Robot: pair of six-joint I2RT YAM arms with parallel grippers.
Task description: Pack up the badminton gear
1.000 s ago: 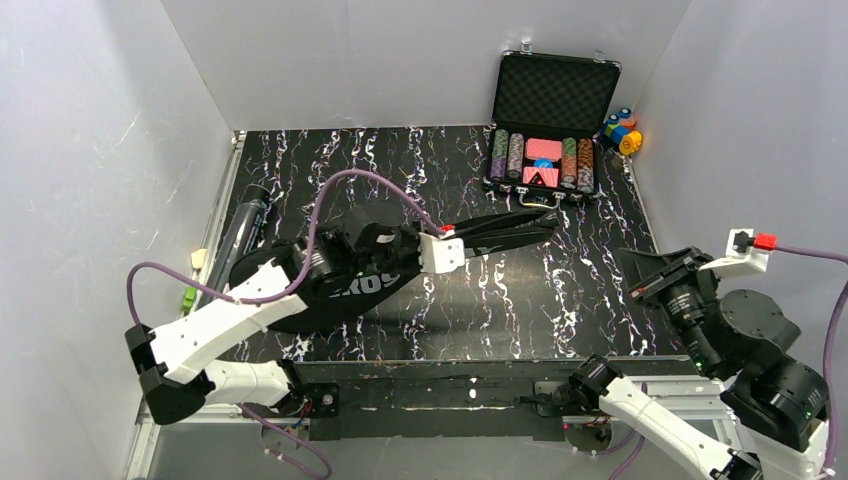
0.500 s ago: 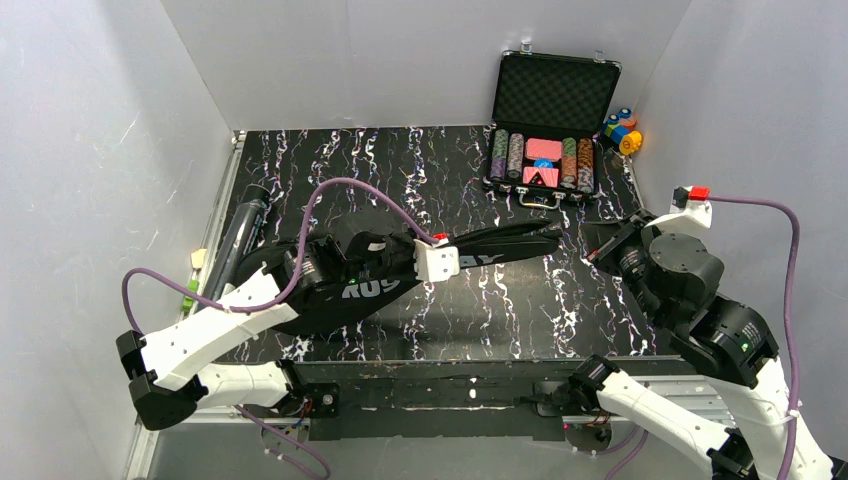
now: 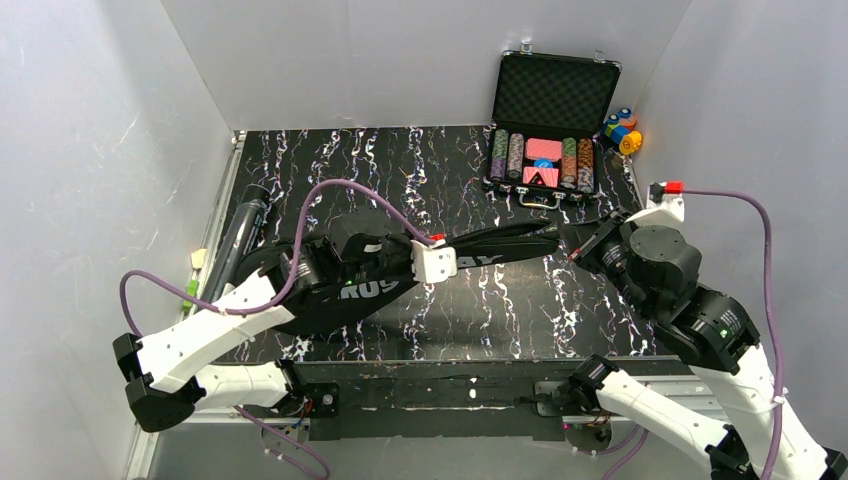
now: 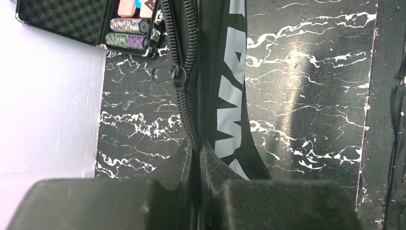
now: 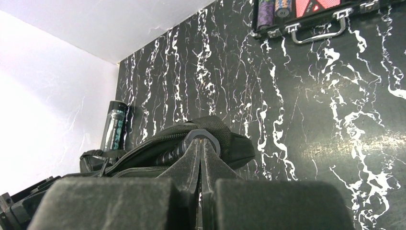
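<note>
Your right hand point(image 5: 199, 146), now closed, has swung in beside the long black zippered bag point(image 3: 510, 241); your left hand point(image 4: 197, 160) stays clamped on its seam.

The bag point(image 3: 500, 245) carries pale block lettering. From above only the fragments "ROS" on its wide part and "AY" nearer its narrow end can be read, the letters between them being hidden. The left wrist view shows large grey letters along its side, of which "WA" is legible. The tube point(image 5: 116, 127) has teal lettering down its length, too small to read.
</note>
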